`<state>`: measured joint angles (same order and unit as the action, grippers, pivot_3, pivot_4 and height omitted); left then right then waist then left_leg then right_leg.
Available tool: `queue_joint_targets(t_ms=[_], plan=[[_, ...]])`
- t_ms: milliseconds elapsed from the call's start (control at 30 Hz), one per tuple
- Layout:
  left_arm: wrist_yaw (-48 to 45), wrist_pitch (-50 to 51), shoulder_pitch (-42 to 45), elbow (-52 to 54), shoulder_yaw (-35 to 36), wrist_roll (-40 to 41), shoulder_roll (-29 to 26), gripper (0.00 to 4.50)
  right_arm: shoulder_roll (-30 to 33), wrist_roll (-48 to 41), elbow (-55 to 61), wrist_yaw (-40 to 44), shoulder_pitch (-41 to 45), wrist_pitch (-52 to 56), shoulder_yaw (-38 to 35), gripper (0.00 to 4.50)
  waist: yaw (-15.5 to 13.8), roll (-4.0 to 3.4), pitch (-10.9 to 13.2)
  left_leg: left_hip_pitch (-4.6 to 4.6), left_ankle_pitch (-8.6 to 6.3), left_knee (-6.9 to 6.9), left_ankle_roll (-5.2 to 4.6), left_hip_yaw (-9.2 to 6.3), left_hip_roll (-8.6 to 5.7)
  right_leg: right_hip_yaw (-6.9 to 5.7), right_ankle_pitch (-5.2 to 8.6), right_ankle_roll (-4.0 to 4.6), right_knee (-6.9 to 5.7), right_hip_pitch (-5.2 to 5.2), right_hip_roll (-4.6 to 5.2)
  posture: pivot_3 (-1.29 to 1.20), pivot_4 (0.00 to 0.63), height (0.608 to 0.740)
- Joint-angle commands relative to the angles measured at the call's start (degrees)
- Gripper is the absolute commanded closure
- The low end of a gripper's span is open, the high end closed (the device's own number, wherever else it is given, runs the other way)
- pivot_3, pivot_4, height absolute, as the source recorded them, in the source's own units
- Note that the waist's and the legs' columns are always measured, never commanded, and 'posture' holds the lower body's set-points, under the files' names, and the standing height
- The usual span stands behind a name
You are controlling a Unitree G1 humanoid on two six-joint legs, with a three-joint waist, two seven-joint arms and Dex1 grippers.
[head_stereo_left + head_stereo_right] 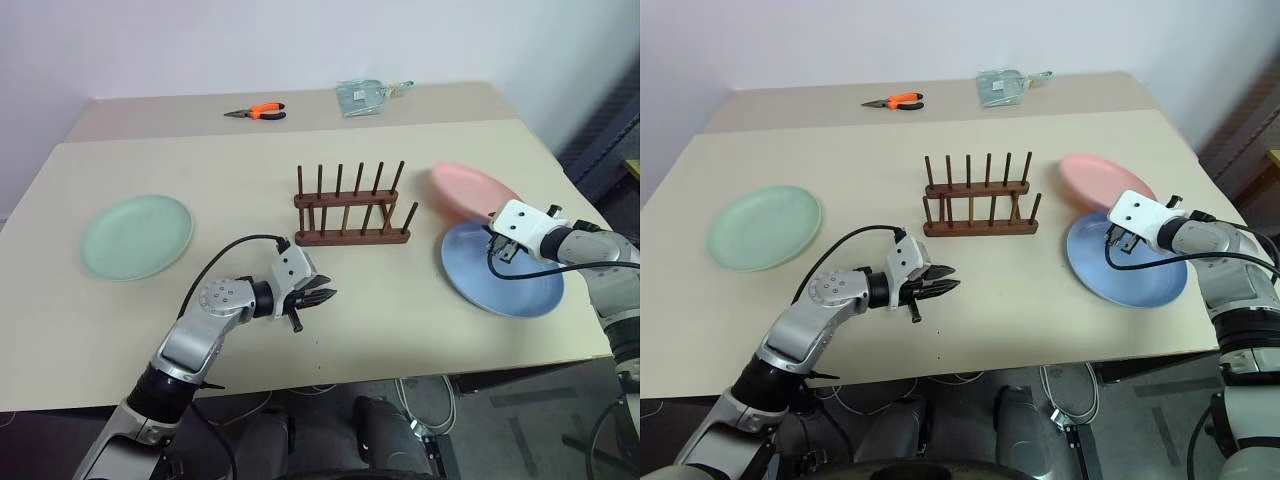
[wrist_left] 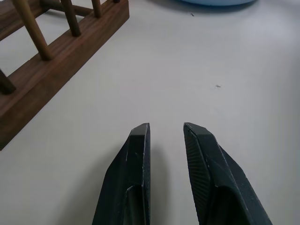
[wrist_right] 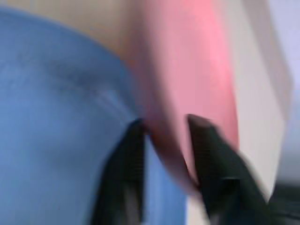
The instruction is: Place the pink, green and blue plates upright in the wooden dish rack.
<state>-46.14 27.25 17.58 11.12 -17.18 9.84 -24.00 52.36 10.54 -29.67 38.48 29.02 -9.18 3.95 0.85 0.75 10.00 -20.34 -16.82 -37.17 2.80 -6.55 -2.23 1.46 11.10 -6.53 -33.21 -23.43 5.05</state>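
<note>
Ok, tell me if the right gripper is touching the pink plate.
Touching. In the right wrist view the right gripper has one black finger on each side of the pink plate rim, closed on it.

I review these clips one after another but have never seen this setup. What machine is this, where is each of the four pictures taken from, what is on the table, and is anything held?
This is a humanoid robot with two arms, each ending in two black fingers. Two pictures come from its head, looking down; the other two from cameras on its wrists. On the table stand a wooden dish rack, with no plates in it, a green plate, a blue plate, and farther back orange-handled pliers and a clear packet. The right gripper pinches the rim of the pink plate, tilted over the blue one. The left gripper holds nothing, fingers slightly apart.
</note>
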Motion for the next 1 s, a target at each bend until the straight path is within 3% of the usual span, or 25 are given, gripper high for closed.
queue_joint_targets(t_ms=[33, 100, 167, 233, 333, 400, 600, 1000], plan=[[-0.06, -0.22, -0.18, 2.30, 0.58, 0.54, -0.46, 3.37, 0.45, -0.32, 2.97, -2.28, 1.56, -2.96, -2.47, 4.45, -0.05, 0.00, 0.00, 0.00, 0.00, 0.00, 0.00, 0.00, -0.01, 0.00, 0.00, 0.00, 0.00, 0.00, 0.00, 0.00, 0.150, 0.740], [0.18, -0.31, -0.15, 2.14, 0.95, 0.61, -0.58, 3.37, 0.25, -2.94, 6.49, -2.79, 2.57, -3.24, -5.00, 4.45, -0.02, -0.02, 0.01, 0.00, 0.00, -0.01, 0.00, 0.00, -0.01, 0.01, 0.00, 0.00, 0.00, 0.01, 0.00, 0.00, 0.150, 0.740], [0.35, -0.30, -0.05, 1.90, 1.71, 1.04, -0.63, 3.37, -2.38, -12.27, 13.22, -1.06, 4.26, 2.75, -9.86, 4.45, 0.13, -0.07, 0.04, 0.00, 0.00, 0.00, 0.00, 0.00, -0.01, 0.01, 0.00, 0.00, 0.00, 0.00, 0.00, 0.00, 0.150, 0.740], [0.39, -0.43, 0.10, 1.50, 2.30, 1.24, -0.83, 3.37, -6.42, -28.40, 22.73, 0.36, 6.17, 18.14, -15.91, 4.45, 0.46, -0.13, 0.08, 0.03, 0.00, 0.03, 0.00, -0.01, 0.04, 0.02, -0.01, 0.00, -0.01, -0.01, -0.03, 0.00, 0.150, 0.740], [0.21, -0.73, 0.20, 0.84, 3.10, 1.55, -1.32, 3.37, -12.10, -60.51, 36.24, -2.67, 8.26, 40.76, -24.48, 4.45, -0.04, -0.14, 0.08, 0.04, 0.00, 0.05, 0.00, -0.15, 0.08, -0.04, -0.10, -0.14, -0.08, 0.00, -0.07, 0.00, 0.150, 0.740], [0.10, -0.66, 0.23, 0.63, 3.47, 1.74, -1.49, 3.37, -14.99, -70.92, 39.07, -7.85, 9.23, 47.85, -27.28, 4.45, -0.40, -0.12, 0.07, 0.00, 0.00, 0.06, -0.01, -0.23, 0.09, -0.10, -0.06, -0.07, -0.06, 0.01, -0.07, 0.00, 0.150, 0.740], [-0.03, -0.95, 0.27, 0.34, 3.73, 1.51, -1.79, 3.37, -18.97, -74.70, 40.87, -14.83, 7.85, 55.19, -24.63, 4.45, -0.62, -0.10, 0.06, -0.05, -0.01, -0.06, -0.01, -0.13, -0.02, -0.07, 0.01, 0.03, 0.06, 0.07, 0.04, 0.00, 0.150, 0.740], [0.77, -0.35, -1.19, 1.88, 4.41, 1.83, -1.75, 3.37, -18.15, -64.07, 38.58, -13.16, 4.19, 55.35, -19.23, 4.45, -0.12, -0.14, 0.08, -0.07, -0.01, 0.04, -0.01, -0.08, 0.02, -0.06, 0.00, 0.00, -0.01, -0.08, -0.01, 0.00, 0.150, 0.740]])
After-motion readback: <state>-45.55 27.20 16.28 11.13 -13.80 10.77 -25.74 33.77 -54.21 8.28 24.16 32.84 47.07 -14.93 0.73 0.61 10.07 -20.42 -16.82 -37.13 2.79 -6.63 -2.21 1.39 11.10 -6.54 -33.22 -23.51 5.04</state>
